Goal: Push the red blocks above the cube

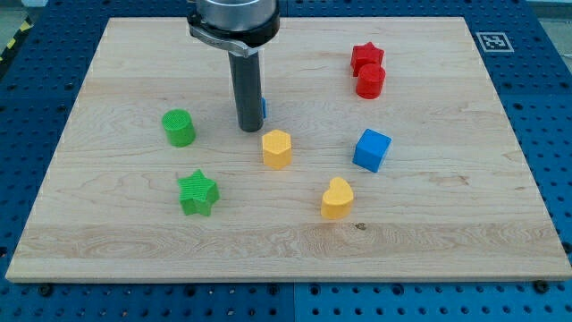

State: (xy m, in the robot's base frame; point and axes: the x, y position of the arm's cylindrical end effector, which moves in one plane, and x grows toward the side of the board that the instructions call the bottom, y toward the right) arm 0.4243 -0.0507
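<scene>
Comes down from the view's top edge, left of centre: a broad grey metal collar, cut off by the frame, with a straight dark rod below it. Stands upright, almost vertical, with my tip (pixel 249 129) low at the surface (pixel 429 224). Ends plain and blunt, with nothing gripped or carried on the rod.

A green cylinder (pixel 179 127) sits at the table's (pixel 107 224) left, a green star (pixel 197 193) nearer, just right of it. A yellow hexagonal block (pixel 277 148) lies mid-table; a yellow heart (pixel 337 198) lies nearer, to its right.
</scene>
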